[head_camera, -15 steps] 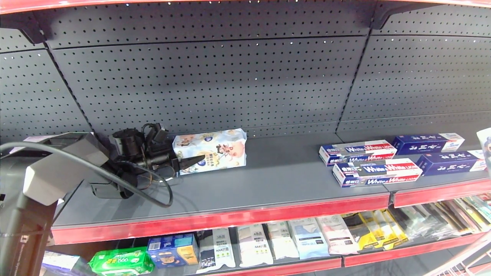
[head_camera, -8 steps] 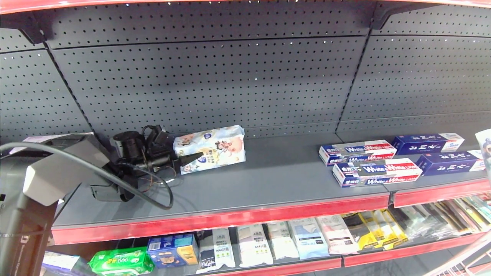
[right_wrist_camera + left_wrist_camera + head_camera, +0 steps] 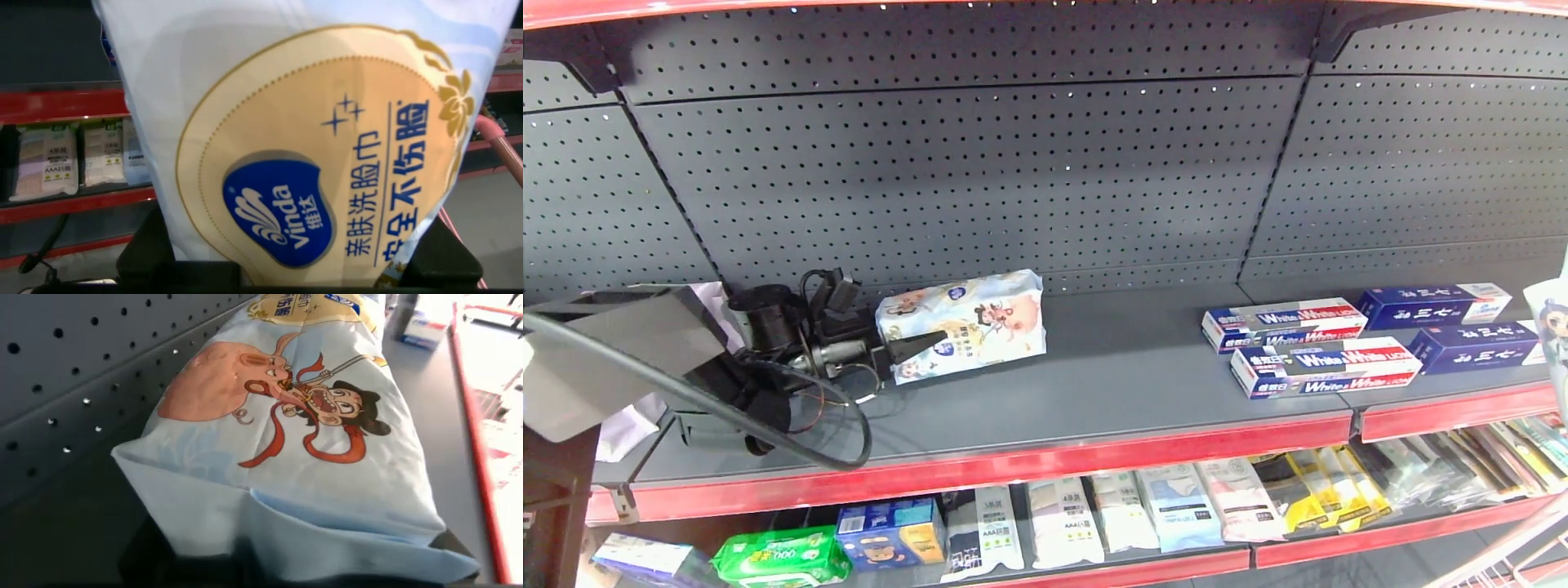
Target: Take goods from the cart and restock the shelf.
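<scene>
A pale blue tissue pack (image 3: 980, 320) with cartoon print sits on the grey shelf (image 3: 1111, 384), left of middle and close to the pegboard back; the left wrist view shows this tissue pack (image 3: 302, 433) close up. My left gripper (image 3: 927, 339) is shut on its left end, one dark finger (image 3: 923, 343) lying across the front face. A second tissue pack (image 3: 302, 139) is in my right gripper (image 3: 298, 273), which is shut on its lower end. A sliver of this second pack (image 3: 1553, 327) hangs at the far right edge, in front of the shelf.
Several blue and white toothpaste boxes (image 3: 1298, 343) lie on the right part of the shelf. The shelf's middle is bare. A red front lip (image 3: 1013, 465) edges it. Packaged goods (image 3: 1062, 523) fill the lower shelf. A cart rail (image 3: 1503, 555) shows at bottom right.
My left gripper has shifted left and slightly forward with the tissue pack, whose left end has swung forward so it lies skewed. The second pack at the right edge has drifted slightly left.
</scene>
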